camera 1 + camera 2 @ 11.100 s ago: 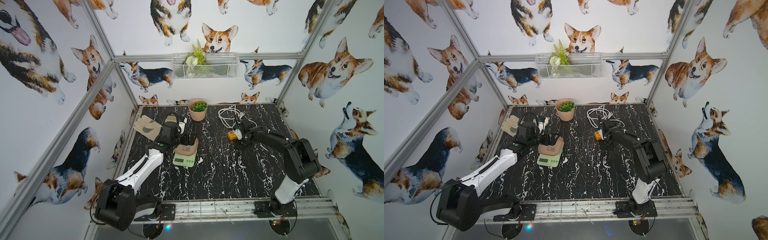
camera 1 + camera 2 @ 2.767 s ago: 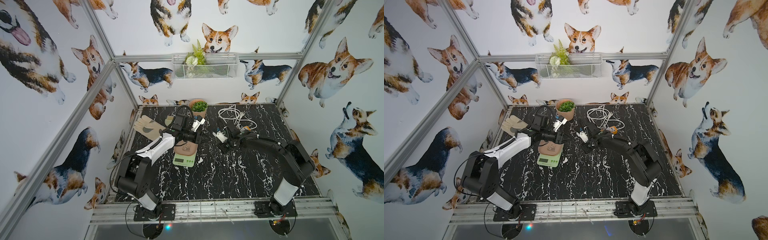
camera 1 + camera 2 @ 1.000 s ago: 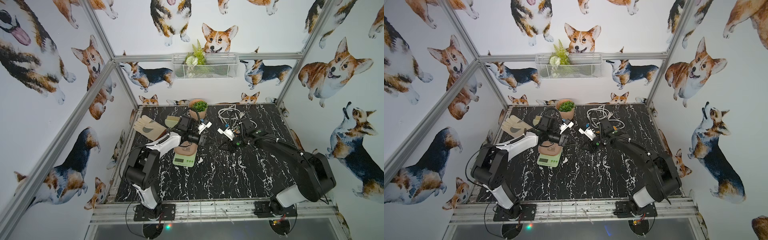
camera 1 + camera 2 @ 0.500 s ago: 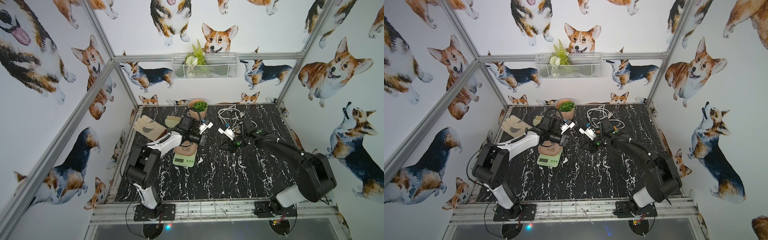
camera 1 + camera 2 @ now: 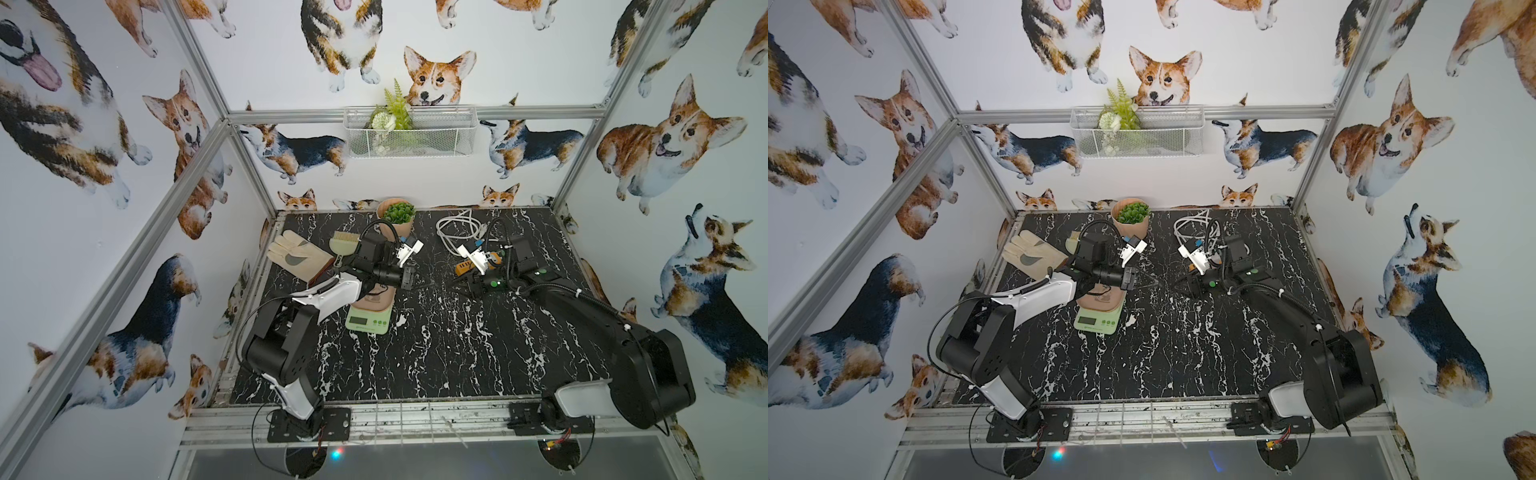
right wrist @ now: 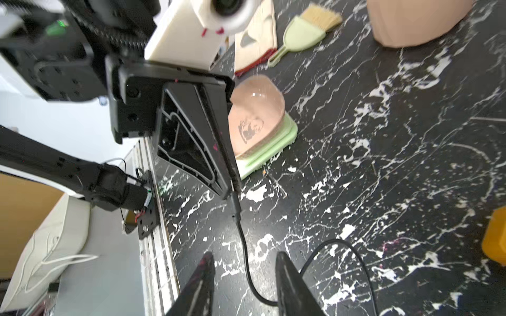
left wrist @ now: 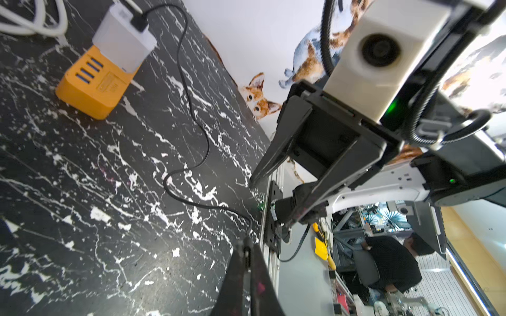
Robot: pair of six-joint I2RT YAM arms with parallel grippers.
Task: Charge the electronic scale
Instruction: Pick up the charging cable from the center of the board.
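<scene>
1. Everything is carried by the counter [image 5: 415, 365].
2. The electronic scale [image 5: 369, 316] is set flat on it, under the left arm [image 5: 328, 295], seemingly not yet plugged in.
3. The orange power strip [image 7: 90, 90] is kept well apart, so the black cable [image 7: 202, 153] must be brought over.
4. The left claw [image 6: 232, 188] is closed on the plug end; the right claw [image 6: 243, 260] is held open.
5. The black cable passes free between the right claw's jaws.

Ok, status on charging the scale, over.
Left claw shut on plug end of thin black cable. Right claw open, straddling the cable. Pale green square scale with pink dish not plugged in.
</scene>
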